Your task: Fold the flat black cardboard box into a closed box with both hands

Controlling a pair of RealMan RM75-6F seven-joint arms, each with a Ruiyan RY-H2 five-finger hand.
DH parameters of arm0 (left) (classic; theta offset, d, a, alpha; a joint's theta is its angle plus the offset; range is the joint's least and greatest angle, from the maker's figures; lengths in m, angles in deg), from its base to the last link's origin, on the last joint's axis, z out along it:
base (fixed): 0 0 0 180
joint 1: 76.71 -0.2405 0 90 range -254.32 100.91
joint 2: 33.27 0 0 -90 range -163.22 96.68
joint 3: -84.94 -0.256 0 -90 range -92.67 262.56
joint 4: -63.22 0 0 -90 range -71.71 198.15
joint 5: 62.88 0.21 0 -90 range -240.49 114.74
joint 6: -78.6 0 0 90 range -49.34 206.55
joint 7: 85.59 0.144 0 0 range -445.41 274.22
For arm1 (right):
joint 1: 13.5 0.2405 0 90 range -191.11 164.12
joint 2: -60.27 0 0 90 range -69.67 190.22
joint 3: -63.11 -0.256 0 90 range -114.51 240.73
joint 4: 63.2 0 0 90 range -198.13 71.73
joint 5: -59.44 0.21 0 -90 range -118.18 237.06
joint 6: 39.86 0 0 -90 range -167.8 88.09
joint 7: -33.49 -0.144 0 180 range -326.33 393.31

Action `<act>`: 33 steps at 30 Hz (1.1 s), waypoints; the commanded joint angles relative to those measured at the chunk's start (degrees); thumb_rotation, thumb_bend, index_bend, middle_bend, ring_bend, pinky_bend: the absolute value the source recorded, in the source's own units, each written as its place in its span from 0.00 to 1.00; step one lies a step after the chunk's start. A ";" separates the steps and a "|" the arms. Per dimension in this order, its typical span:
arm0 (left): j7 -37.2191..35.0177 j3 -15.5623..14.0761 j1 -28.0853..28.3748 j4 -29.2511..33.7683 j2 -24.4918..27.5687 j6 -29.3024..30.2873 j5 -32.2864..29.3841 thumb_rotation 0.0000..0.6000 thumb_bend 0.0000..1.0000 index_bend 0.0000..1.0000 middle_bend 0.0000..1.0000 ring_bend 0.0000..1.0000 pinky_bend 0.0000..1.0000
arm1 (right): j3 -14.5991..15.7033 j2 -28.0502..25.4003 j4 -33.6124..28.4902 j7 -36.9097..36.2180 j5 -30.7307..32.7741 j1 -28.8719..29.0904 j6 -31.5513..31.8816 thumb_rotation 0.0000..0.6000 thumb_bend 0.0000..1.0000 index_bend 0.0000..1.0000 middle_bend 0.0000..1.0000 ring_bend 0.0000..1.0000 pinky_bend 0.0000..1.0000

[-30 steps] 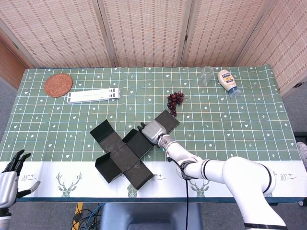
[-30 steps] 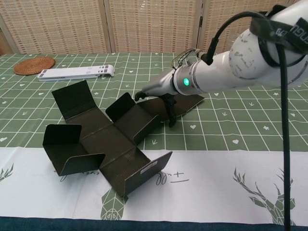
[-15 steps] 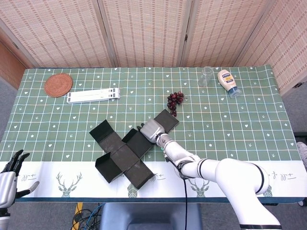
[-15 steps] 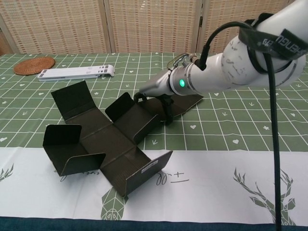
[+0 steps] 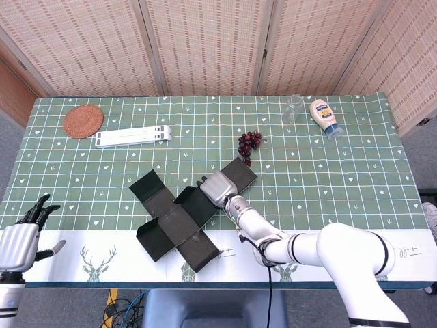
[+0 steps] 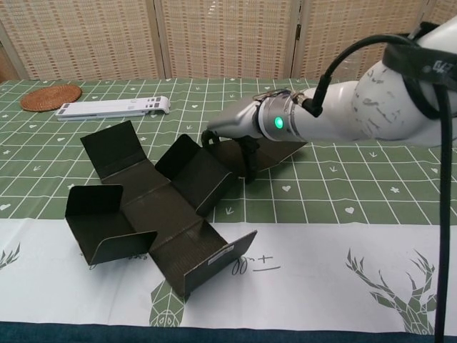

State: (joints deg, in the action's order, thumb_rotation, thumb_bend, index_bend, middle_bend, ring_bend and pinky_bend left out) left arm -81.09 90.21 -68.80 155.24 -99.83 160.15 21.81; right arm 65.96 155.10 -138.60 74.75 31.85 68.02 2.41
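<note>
The black cardboard box (image 5: 179, 222) lies opened out in a cross near the table's front edge, with several flaps standing up; the chest view shows it too (image 6: 153, 207). My right hand (image 5: 217, 186) sits over the box's right side. Its fingers (image 6: 208, 137) reach the edge of a raised flap, and its thumb (image 6: 249, 163) points down beside the long flat panel (image 6: 278, 151). It seems to grip that part of the box. My left hand (image 5: 24, 232) hovers off the table's front left corner with fingers apart, holding nothing. The chest view does not show it.
A woven coaster (image 5: 83, 121) and a white folded stand (image 5: 133, 136) lie at the back left. Dark grapes (image 5: 249, 143) sit just behind the box. At the back right are a glass (image 5: 293, 108) and a mayonnaise bottle (image 5: 324, 117).
My left hand has come a little toward the table. The box has shifted and turned slightly under my right hand, which stays on its right flap.
</note>
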 commanded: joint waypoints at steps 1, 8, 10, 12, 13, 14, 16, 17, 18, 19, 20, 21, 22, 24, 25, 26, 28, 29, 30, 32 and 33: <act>-0.53 0.59 3.41 -4.64 -2.64 -3.34 1.36 1.00 0.14 0.23 0.11 0.26 0.52 | -0.77 -1.17 -3.03 1.22 1.91 -1.12 3.81 1.00 0.24 0.28 0.33 0.74 1.00; -1.04 0.22 8.56 -11.26 -7.64 -8.32 3.47 1.00 0.14 0.19 0.11 0.26 0.52 | -2.28 -1.13 -4.96 1.85 4.90 -3.30 7.59 1.00 0.25 0.28 0.34 0.75 1.00; -0.20 0.05 9.97 -13.20 -9.37 -9.24 4.29 1.00 0.14 0.14 0.11 0.26 0.52 | -2.77 -0.90 -5.10 1.82 5.40 -3.99 8.14 1.00 0.25 0.28 0.34 0.75 1.00; 1.01 0.08 11.09 -15.20 -11.14 -9.77 4.75 1.00 0.14 0.10 0.11 0.26 0.52 | -3.12 -0.78 -5.09 1.79 5.43 -4.49 8.25 1.00 0.25 0.28 0.34 0.75 1.00; 1.59 0.12 11.76 -16.47 -12.36 -10.18 4.83 1.00 0.14 0.07 0.11 0.25 0.52 | -3.34 -0.76 -5.15 1.79 5.39 -4.78 8.19 1.00 0.25 0.28 0.35 0.75 1.00; 1.95 0.21 12.23 -17.27 -13.26 -10.54 4.71 1.00 0.14 0.05 0.10 0.24 0.52 | -3.53 -0.76 -5.22 1.74 5.23 -4.98 8.17 1.00 0.26 0.28 0.35 0.75 1.00; 2.46 0.43 13.21 -18.73 -15.03 -11.27 4.43 1.00 0.14 0.02 0.08 0.23 0.52 | -3.89 -0.76 -5.43 1.57 4.75 -5.43 8.17 1.00 0.26 0.28 0.35 0.75 1.00; 2.64 0.60 13.83 -19.63 -16.17 -11.75 4.19 1.00 0.14 0.01 0.08 0.23 0.52 | -4.12 -0.75 -5.59 1.45 4.39 -5.71 8.20 1.00 0.26 0.28 0.35 0.75 1.00; 2.70 0.70 14.25 -20.23 -17.00 -12.05 4.01 1.00 0.14 0.00 0.07 0.23 0.52 | -4.25 -0.74 -5.69 1.39 4.04 -5.93 8.26 1.00 0.26 0.28 0.35 0.75 1.00; 2.63 0.89 14.71 -20.85 -18.12 -12.35 3.64 1.00 0.14 0.00 0.06 0.23 0.52 | -4.38 -0.75 -5.88 1.43 3.64 -6.16 8.33 1.00 0.26 0.28 0.35 0.75 1.00; 2.40 1.00 15.02 -21.23 -18.97 -12.51 3.40 1.00 0.14 0.00 0.06 0.23 0.52 | -4.52 -0.77 -6.03 1.46 3.42 -6.32 8.43 1.00 0.26 0.28 0.35 0.75 1.00; 2.12 1.07 15.31 -21.60 -19.78 -12.62 3.25 1.00 0.14 0.00 0.06 0.23 0.52 | -4.71 -0.76 -6.15 1.42 3.14 -6.49 8.58 1.00 0.26 0.28 0.35 0.75 1.00; 1.98 1.12 15.62 -22.15 -20.62 -12.66 3.19 1.00 0.14 0.00 0.06 0.23 0.52 | -4.88 -0.76 -6.27 1.39 2.89 -6.66 8.63 1.00 0.26 0.28 0.35 0.75 1.00; 1.89 1.01 16.37 -23.70 -22.46 -12.94 3.24 1.00 0.14 0.00 0.05 0.23 0.52 | -5.30 -0.79 -6.48 1.35 2.45 -6.99 8.70 1.00 0.26 0.28 0.35 0.75 1.00; 1.94 0.98 16.64 -24.37 -23.22 -12.93 3.27 1.00 0.14 0.00 0.05 0.23 0.52 | -5.43 -0.80 -6.56 1.36 2.26 -7.12 8.73 1.00 0.26 0.28 0.35 0.75 1.00; 1.80 0.92 16.92 -25.05 -24.18 -12.97 3.21 1.00 0.14 0.00 0.05 0.22 0.52 | -5.61 -0.80 -6.65 1.37 2.07 -7.30 8.73 1.00 0.26 0.28 0.35 0.75 1.00; 0.35 0.77 17.08 -24.75 -25.37 -13.31 2.64 1.00 0.14 0.00 0.05 0.22 0.52 | -5.91 -0.75 -6.75 1.35 1.71 -7.62 8.79 1.00 0.26 0.28 0.35 0.75 1.00; -0.42 0.70 17.09 -24.40 -25.77 -13.26 2.50 1.00 0.14 0.00 0.05 0.22 0.52 | -6.03 -0.71 -6.77 1.34 1.56 -7.75 8.79 1.00 0.26 0.28 0.35 0.75 1.00; -1.37 0.64 17.07 -23.95 -26.12 -13.23 2.32 1.00 0.14 0.00 0.05 0.22 0.52 | -6.16 -0.64 -6.74 1.32 1.40 -7.87 8.74 1.00 0.26 0.28 0.35 0.75 1.00; -4.10 0.67 16.92 -22.24 -26.76 -13.35 1.51 1.00 0.14 0.00 0.05 0.22 0.52 | -6.41 -0.50 -6.72 1.41 1.01 -8.04 8.57 1.00 0.26 0.28 0.35 0.75 1.00; -5.44 0.81 16.81 -21.37 -27.02 -13.33 1.05 1.00 0.14 0.00 0.05 0.22 0.52 | -6.50 -0.43 -6.66 1.47 0.80 -8.08 8.45 1.00 0.26 0.28 0.35 0.75 1.00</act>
State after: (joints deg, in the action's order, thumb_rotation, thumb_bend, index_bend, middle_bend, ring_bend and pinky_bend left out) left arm -84.10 90.97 -51.93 132.15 -125.97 146.94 23.82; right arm 59.53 154.62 -145.29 76.17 32.73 59.99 10.93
